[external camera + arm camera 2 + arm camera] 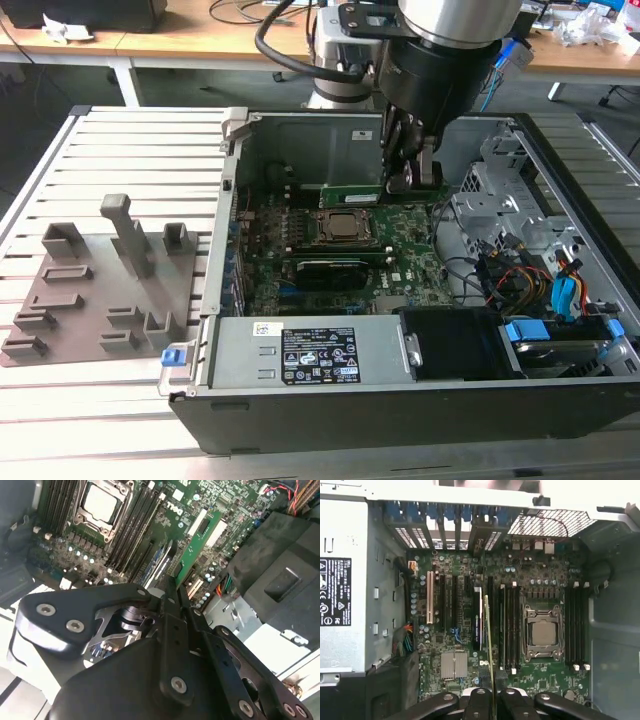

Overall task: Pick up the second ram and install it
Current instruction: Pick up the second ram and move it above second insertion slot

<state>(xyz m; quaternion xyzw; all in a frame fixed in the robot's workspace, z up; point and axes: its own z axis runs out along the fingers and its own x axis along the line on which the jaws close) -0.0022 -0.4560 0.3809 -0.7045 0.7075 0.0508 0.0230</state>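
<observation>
My gripper (pixel 411 184) is down inside the open computer case, shut on the second ram (pixel 350 194), a thin green stick that juts out sideways toward the exterior view's left, above the motherboard (pixel 405 262). In the second wrist view the ram (pixel 198 539) extends from between the black fingers (pixel 170 605) over the board. The first wrist view shows the ram (pixel 488 635) edge-on, held by the gripper (pixel 492 692), running alongside the black memory slots (pixel 508 625) next to the processor socket (pixel 542 632). Whether its edge touches a slot cannot be told.
A gray fixture plate (pixel 100 300) with upright blocks lies on the slatted table at the exterior view's left. Inside the case sit the power supply (pixel 310 355), a drive cage (pixel 500 215) and coloured cables (pixel 545 290). The case walls (pixel 232 190) hem in the arm.
</observation>
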